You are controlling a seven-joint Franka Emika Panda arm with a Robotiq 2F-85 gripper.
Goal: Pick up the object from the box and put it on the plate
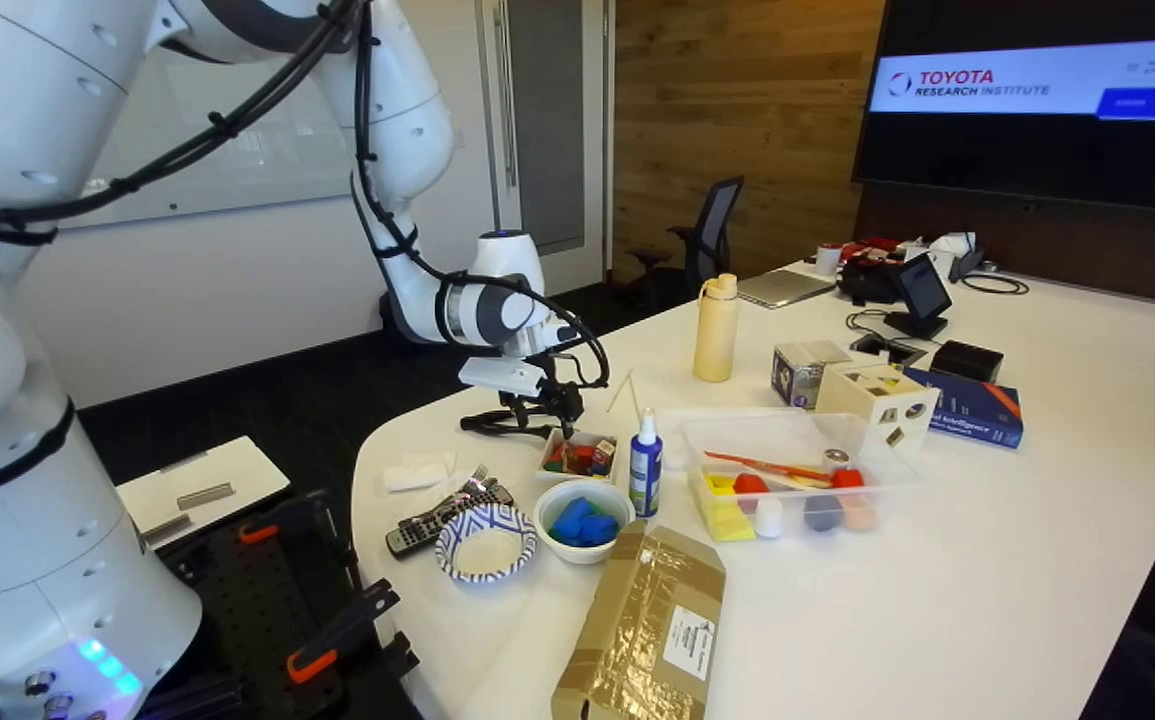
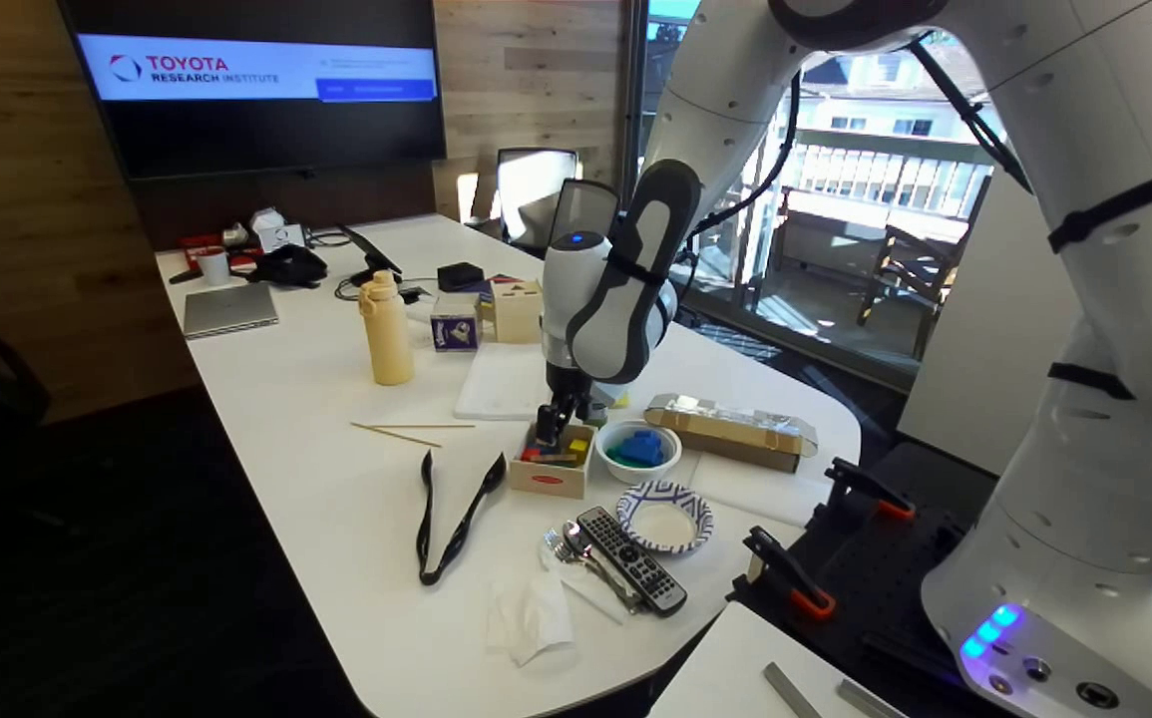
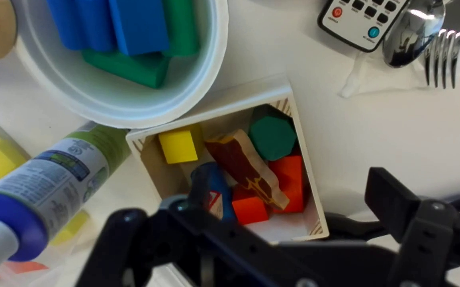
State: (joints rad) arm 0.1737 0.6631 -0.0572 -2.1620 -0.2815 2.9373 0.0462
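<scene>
Above the rectangular box (image 2: 569, 483) — wavy slab (image 3: 242, 165) inside — the pincer (image 3: 288, 175) gapes wide.

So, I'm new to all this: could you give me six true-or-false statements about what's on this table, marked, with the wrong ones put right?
1. The pincer is open. True.
2. The box holds a yellow block. True.
3. The remote lies inside the box. False: it lies outside, beside the plate.
4. The plate is plain white all over. False: a blue pattern runs round its rim.
5. The white bowl holds blue blocks and green blocks. True.
6. The spray bottle lies on its side. False: it stands upright.
</scene>
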